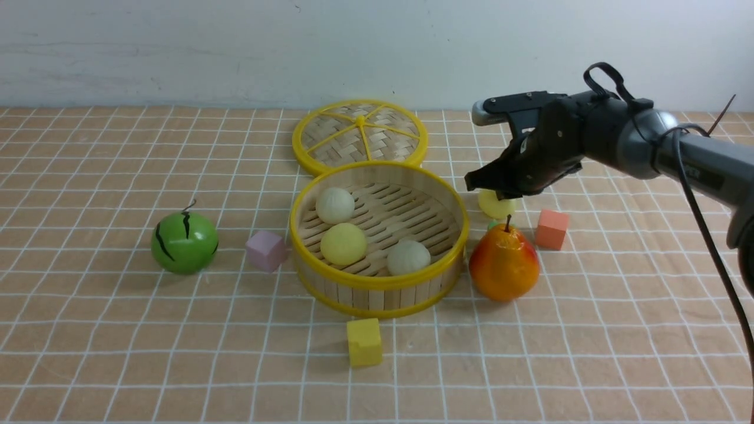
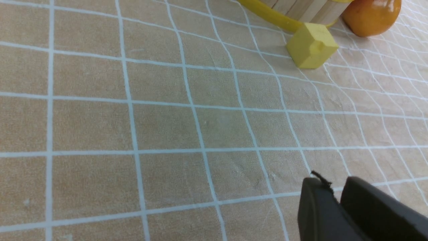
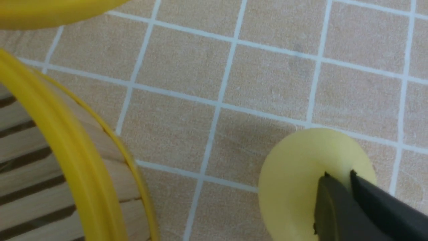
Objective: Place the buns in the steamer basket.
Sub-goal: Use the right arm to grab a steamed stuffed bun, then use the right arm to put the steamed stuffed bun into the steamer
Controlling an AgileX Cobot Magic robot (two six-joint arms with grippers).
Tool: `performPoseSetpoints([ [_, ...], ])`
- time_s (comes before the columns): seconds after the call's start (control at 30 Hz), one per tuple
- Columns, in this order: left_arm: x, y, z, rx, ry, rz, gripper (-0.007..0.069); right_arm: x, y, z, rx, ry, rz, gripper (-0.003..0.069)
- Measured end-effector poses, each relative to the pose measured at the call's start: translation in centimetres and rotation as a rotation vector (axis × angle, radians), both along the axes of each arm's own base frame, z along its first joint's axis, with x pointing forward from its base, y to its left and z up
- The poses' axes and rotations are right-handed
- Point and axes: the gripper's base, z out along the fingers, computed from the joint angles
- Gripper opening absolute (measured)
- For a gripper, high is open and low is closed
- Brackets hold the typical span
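Note:
The steamer basket [image 1: 377, 281] stands mid-table and holds three buns: an off-white one [image 1: 334, 205], a pale yellow one [image 1: 343, 243] and an off-white one [image 1: 409, 257]. My right gripper [image 1: 498, 192] is just right of the basket, behind the pear, shut and empty just above the fourth bun, a pale yellow one [image 1: 496, 205]. In the right wrist view the jaws [image 3: 339, 174] are over this bun [image 3: 294, 174] beside the basket rim [image 3: 73, 147]. I cannot tell whether the bun touches the table. My left gripper [image 2: 337, 197] is part open and empty, low over bare cloth; it does not show in the front view.
The woven lid [image 1: 360, 135] lies behind the basket. A pear [image 1: 504, 265] stands right of the basket, with an orange cube [image 1: 552, 229] beyond it. A yellow cube [image 1: 364, 341] lies in front, a pink cube [image 1: 266, 249] and a green melon ball [image 1: 184, 242] to the left.

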Motion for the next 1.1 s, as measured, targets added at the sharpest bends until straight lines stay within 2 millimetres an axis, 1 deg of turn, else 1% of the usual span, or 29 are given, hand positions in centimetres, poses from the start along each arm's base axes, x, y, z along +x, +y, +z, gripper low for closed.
performPoseSetpoints([
  [0.03,0.0,0.0,0.0,0.0,0.0,0.0,0.0103,-0.2,-0.1,0.6,-0.004,0.002,0.004,0.0003],
  [0.07,0.0,0.0,0.0,0.0,0.0,0.0,0.0103,-0.2,-0.1,0.8,-0.004,-0.001,0.005,0.0003],
  [0.1,0.0,0.0,0.0,0.0,0.0,0.0,0.0103,-0.6,-0.2,2.2,-0.012,-0.008,0.015,0.0003],
  [0.13,0.0,0.0,0.0,0.0,0.0,0.0,0.0103,-0.7,-0.2,2.4,-0.014,-0.007,0.016,0.0003],
  [0.17,0.0,0.0,0.0,0.0,0.0,0.0,0.0103,-1.3,-0.3,4.7,-0.017,-0.035,0.034,0.0003],
  [0.2,0.0,0.0,0.0,0.0,0.0,0.0,0.0103,-1.4,-0.3,5.0,-0.014,-0.038,0.034,0.0003],
  [0.23,0.0,0.0,0.0,0.0,0.0,0.0,0.0103,-1.9,-0.3,6.5,-0.009,-0.059,0.048,0.0003],
  [0.27,0.0,0.0,0.0,0.0,0.0,0.0,0.0103,-2.8,-0.1,9.2,0.019,-0.098,0.08,0.0003],
  [0.3,0.0,0.0,0.0,0.0,0.0,0.0,0.0103,-3.0,-0.1,9.7,0.024,-0.107,0.084,0.0003],
  [0.33,0.0,0.0,0.0,0.0,0.0,0.0,0.0103,-3.7,0.4,11.4,0.054,-0.13,0.116,0.0003],
  [0.37,0.0,0.0,0.0,0.0,0.0,0.0,0.0103,-4.2,0.8,12.3,0.083,-0.139,0.142,0.0003],
  [0.43,0.0,0.0,0.0,0.0,0.0,0.0,0.0104,-4.9,1.9,13.2,0.138,-0.146,0.198,0.0003],
  [0.5,0.0,0.0,0.0,0.0,0.0,0.0,0.0106,-5.4,3.3,13.3,0.199,-0.129,0.253,0.0003],
  [0.6,0.0,0.0,0.0,0.0,0.0,0.0,0.0106,-5.9,5.7,12.3,0.252,-0.091,0.345,0.0003],
  [0.7,0.0,0.0,0.0,0.0,0.0,0.0,0.0106,-6.2,8.0,10.6,0.273,-0.06,0.415,0.0006],
  [0.8,0.0,0.0,0.0,0.0,0.0,0.0,0.0106,-6.1,10.0,8.1,0.256,-0.026,0.452,0.0018],
  [0.83,0.0,0.0,0.0,0.0,0.0,0.0,0.0106,-6.0,10.4,7.3,0.248,-0.017,0.455,0.0024],
  [0.87,0.0,0.0,0.0,0.0,0.0,0.0,0.0106,-6.0,10.5,7.1,0.247,-0.014,0.456,0.0026],
  [0.9,0.0,0.0,0.0,0.0,0.0,0.0,0.0106,-5.7,10.8,5.8,0.22,-0.002,0.461,0.0037],
  [0.93,0.0,0.0,0.0,0.0,0.0,0.0,0.0106,-5.6,10.9,5.2,0.203,0.001,0.464,0.0046],
  [1.0,0.0,0.0,0.0,0.0,0.0,0.0,0.0106,-5.4,10.9,4.8,0.188,-0.002,0.463,0.0062],
  [1.07,0.0,0.0,0.0,0.0,0.0,0.0,0.0106,-5.0,10.9,3.7,0.162,-0.002,0.458,0.0124],
  [1.1,0.0,0.0,0.0,0.0,0.0,0.0,0.0106,-5.0,10.9,3.6,0.161,-0.001,0.456,0.0129],
])
